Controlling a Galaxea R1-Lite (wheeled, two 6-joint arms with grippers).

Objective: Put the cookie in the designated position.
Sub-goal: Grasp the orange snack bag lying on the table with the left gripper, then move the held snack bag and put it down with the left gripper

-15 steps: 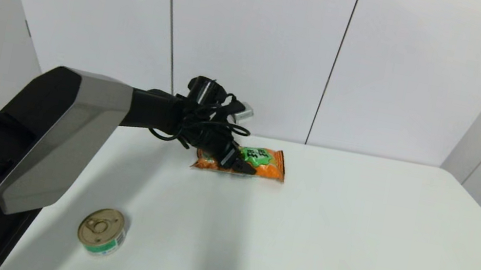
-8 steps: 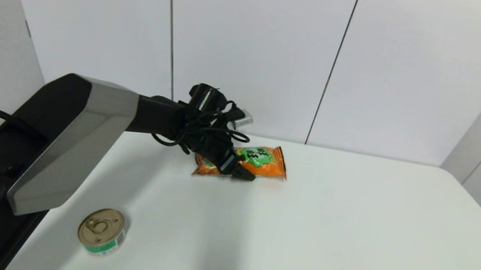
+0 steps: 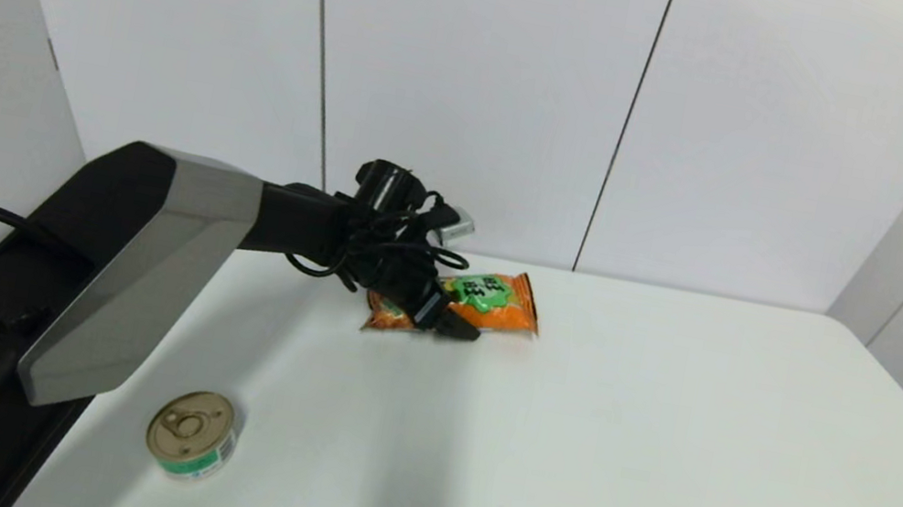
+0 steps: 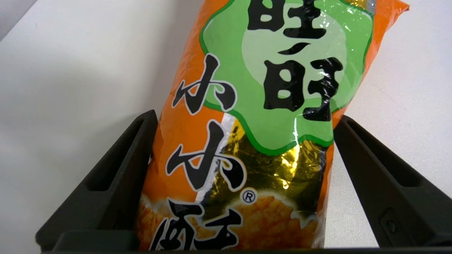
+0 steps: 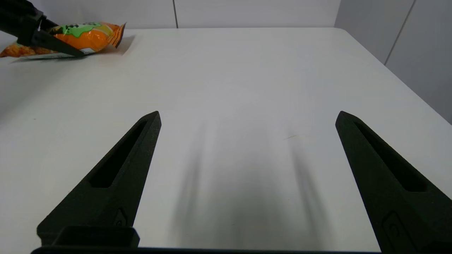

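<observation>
Glossy crinkled plastic cookie [image 4: 261,116] packet

Bright even light; soft shadows; packet [image 4: 261,116] glare.

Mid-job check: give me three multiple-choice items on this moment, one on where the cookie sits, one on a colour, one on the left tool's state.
1. Where is the cookie?
A. far side of the table
B. beside the can
C. right front corner

2. What colour is the packet's badge?
A. blue
B. green
C. red

3. What state is the left tool in?
A. wide open over bare table
B. shut on the can
C. open around the cookie

Answers: 1 A, the head view shows it near the back wall, far from the can. 2 B, green scalloped badge with black characters. 3 C, both fingers straddle the packet in the left wrist view. The right tool hangs open over bare table.
</observation>
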